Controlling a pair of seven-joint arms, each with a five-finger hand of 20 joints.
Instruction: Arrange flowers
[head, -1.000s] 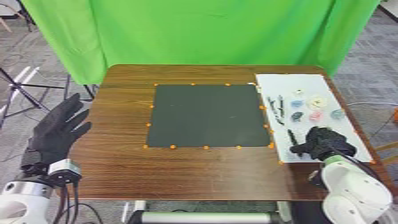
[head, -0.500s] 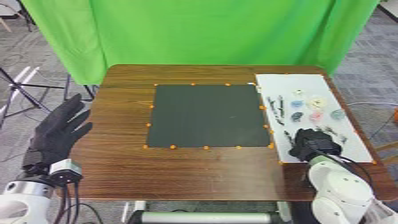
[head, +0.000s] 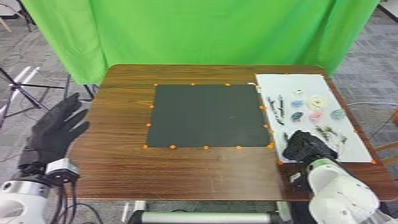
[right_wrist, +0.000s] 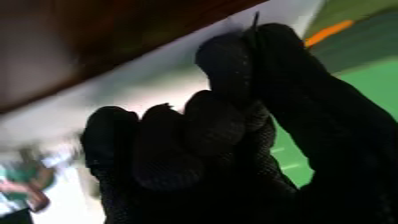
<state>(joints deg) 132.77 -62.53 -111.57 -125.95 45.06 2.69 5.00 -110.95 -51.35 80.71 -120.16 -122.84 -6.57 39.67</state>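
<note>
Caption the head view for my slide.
Right hand over the white sheet of flowers, beside a dark mat.

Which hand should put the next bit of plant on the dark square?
Right, I think. The right hand is over the white sheet and seems to pinch a thin dark stem. The left hand is open, off to the left, across the dark square from the flowers.

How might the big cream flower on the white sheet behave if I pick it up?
The cream flower is probably light, being a small, petalled bloom. With no stem visible, a pinch would likely crush petals. Lying loose on the sheet, it may slide if nudged.
</note>
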